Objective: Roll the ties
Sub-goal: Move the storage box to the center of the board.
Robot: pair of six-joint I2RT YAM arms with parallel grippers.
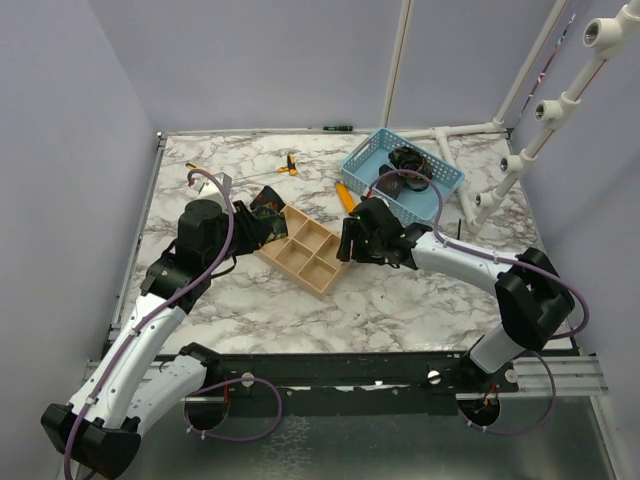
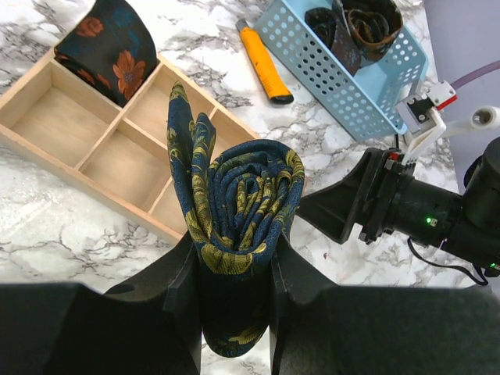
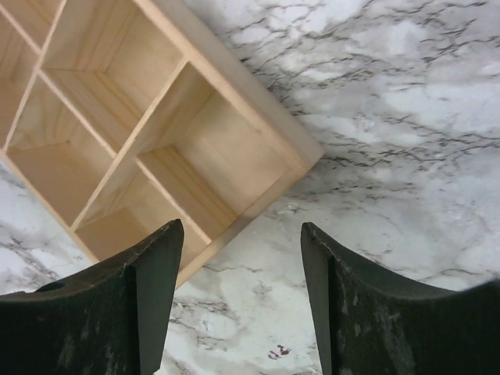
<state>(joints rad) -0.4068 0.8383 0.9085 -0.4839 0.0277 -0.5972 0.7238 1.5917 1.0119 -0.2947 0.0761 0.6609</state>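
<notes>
We pinch the coiled navy tie (image 2: 242, 187) in the left gripper (image 2: 236, 254), with the wooden tray (image 2: 94, 187) just ahead; the right gripper (image 3: 238, 258) hangs spread and empty.

Two white-shelled arms (image 1: 140, 340), black joints (image 1: 205, 228), looping purple cables (image 1: 229, 215).

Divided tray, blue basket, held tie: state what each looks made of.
Divided tray: pale unfinished-looking wood, visible grain. Blue basket: likely moulded plastic, uniform colour, regular perforated walls. Held tie: woven fabric, possibly silk or polyester, soft folds with slight sheen.
</notes>
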